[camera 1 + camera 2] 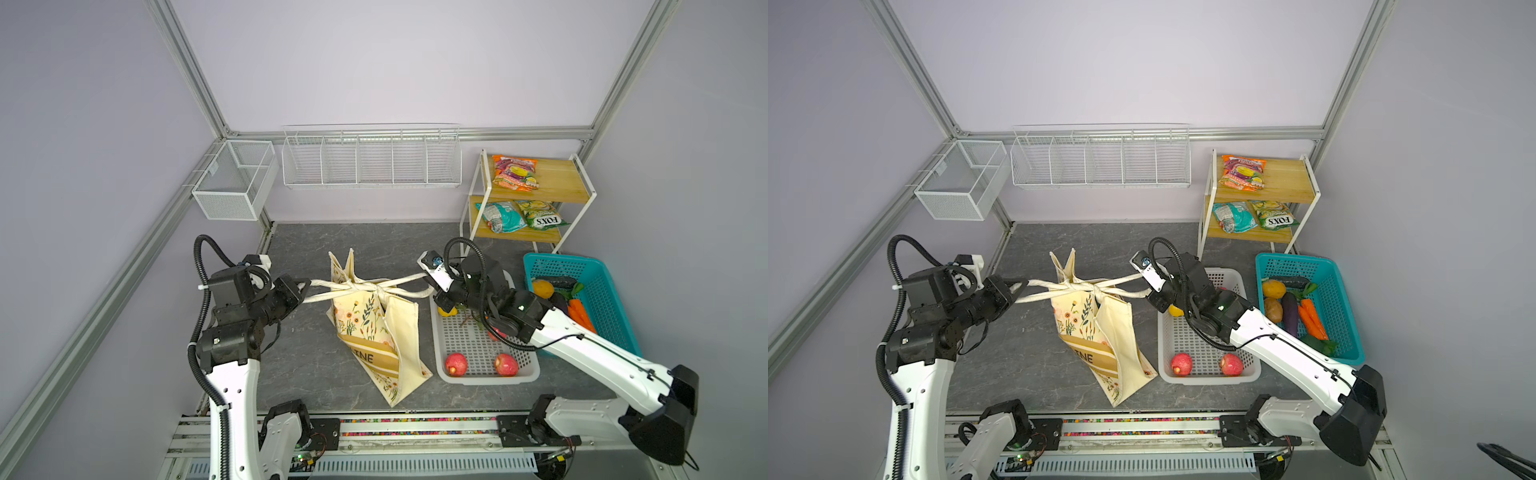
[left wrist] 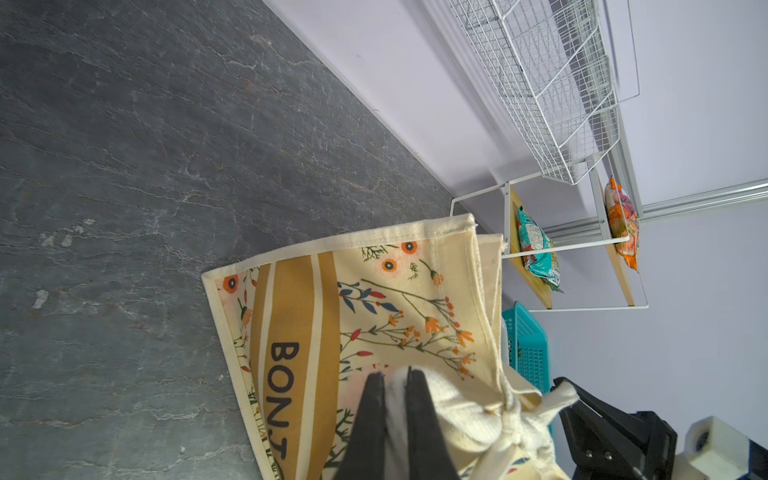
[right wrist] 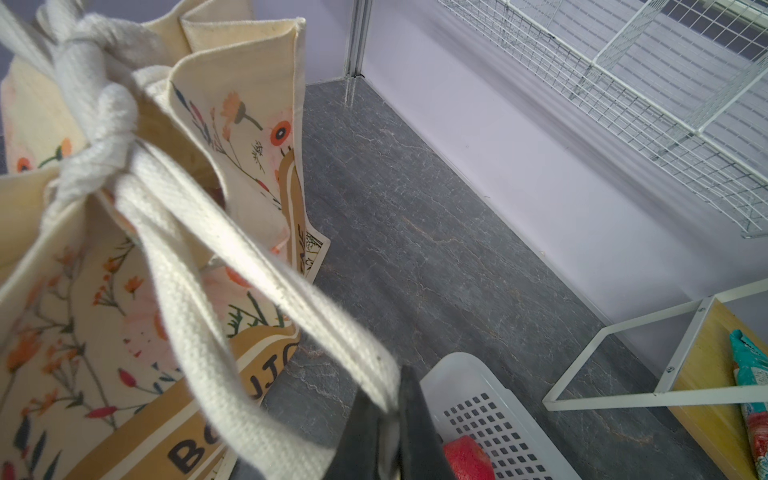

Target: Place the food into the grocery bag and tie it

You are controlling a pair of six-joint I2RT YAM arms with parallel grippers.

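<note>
Straps (image 1: pixel 324 283) knotted over bag (image 1: pixel 365 332), pinched by left gripper (image 2: pixel 395 378), right gripper (image 3: pixel 390 401), bare tabletop (image 1: pixel 374 241) behind

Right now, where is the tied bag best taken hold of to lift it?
Probably at the knot on top of the bag, coming straight down from above: the straps bunch there into one thick lump, while the sides below are broad, flat cloth.

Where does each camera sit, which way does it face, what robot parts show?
Top views: overhead, looking down on the table; left arm, right arm, bag.
Left wrist: on left arm, facing past left gripper, shut on a strap, toward the shelf.
Right wrist: on right arm, facing past right gripper, shut on other strap, toward the wall.
Wrist views share the knot.
</note>
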